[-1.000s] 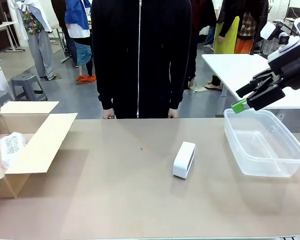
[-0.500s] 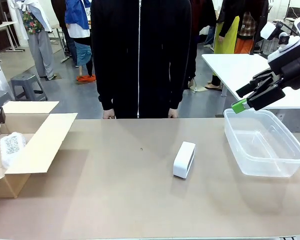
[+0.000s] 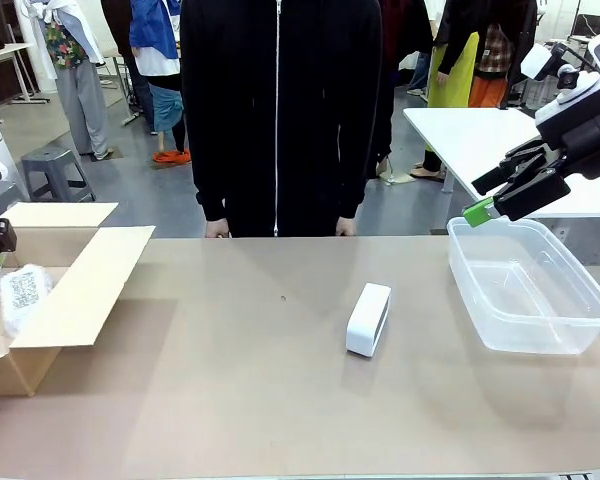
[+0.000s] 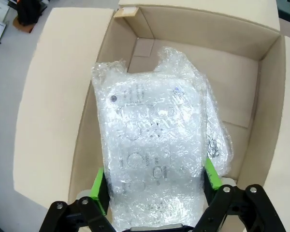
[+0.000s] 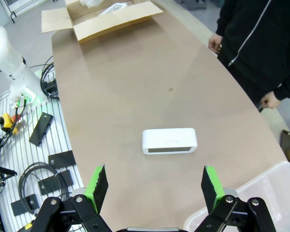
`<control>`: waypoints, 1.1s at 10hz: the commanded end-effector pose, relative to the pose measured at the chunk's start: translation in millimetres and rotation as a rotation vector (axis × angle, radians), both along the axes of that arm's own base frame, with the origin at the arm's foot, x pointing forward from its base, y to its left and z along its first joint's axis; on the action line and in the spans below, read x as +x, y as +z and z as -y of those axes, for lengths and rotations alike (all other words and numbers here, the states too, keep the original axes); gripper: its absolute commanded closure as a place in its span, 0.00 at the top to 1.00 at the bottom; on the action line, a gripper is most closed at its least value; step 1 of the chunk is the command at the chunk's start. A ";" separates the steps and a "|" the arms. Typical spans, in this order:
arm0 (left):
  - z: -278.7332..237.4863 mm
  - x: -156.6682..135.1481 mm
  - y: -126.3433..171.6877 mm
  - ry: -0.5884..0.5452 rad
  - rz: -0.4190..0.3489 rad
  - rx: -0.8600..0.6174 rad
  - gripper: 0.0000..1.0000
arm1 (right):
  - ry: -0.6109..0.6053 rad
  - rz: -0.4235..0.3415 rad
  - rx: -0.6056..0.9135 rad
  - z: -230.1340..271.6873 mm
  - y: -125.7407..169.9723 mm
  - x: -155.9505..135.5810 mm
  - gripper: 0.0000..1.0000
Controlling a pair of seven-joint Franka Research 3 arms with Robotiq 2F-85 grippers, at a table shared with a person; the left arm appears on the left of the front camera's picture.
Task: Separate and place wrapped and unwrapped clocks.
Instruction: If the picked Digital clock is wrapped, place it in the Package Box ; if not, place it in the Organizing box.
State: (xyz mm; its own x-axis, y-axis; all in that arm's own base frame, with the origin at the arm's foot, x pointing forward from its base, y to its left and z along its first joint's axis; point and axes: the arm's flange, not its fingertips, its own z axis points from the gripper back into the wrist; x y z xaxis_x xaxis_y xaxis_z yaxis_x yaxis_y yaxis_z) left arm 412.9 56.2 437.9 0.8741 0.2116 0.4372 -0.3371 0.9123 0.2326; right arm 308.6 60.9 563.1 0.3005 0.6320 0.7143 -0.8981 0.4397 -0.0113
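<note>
Up close, the left gripper [image 4: 154,186] is hanging over the cardboard box [image 4: 58,96] with its jaws standing wide, green pads [image 4: 99,191] just beside the flanks of a bubble-wrapped clock [image 4: 150,140] that is lying inside; nothing is showing them pinching it. That bundle is looking light and squashy, its film likely slippery, so a hold is probably needing to squeeze through to the hard body at mid-length. The right gripper [image 5: 152,186] is hovering fully spread and empty above the table [image 5: 116,87], near the clear plastic tub [image 3: 580,325]. Farther out, the bare white clock [image 5: 169,141] is standing on its long edge mid-table: stiff, smooth, likely slick, best pinched across its narrow thickness at the middle. Beyond, a person [image 3: 280,110] is standing at the far edge.
</note>
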 end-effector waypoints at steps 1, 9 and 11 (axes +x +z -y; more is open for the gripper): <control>-1.5 1.8 -4.2 0.026 0.014 0.040 1.00 | 0.019 0.000 0.024 -1.0 -0.8 2.2 1.00; 0.8 -0.7 7.5 0.012 0.014 0.032 1.00 | 0.019 0.000 0.024 -1.0 -0.8 2.2 1.00; 8.3 -5.1 31.3 0.034 0.026 0.047 1.00 | 0.019 0.000 0.024 -1.0 -0.8 2.2 1.00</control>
State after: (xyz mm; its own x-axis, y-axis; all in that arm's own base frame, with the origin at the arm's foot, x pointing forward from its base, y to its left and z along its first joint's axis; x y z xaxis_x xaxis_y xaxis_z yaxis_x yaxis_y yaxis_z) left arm 412.1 55.6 453.8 0.8639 0.2103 0.4576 -0.3466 0.9075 0.2374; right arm 308.6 60.9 563.0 0.3006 0.6321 0.7143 -0.8981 0.4397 -0.0112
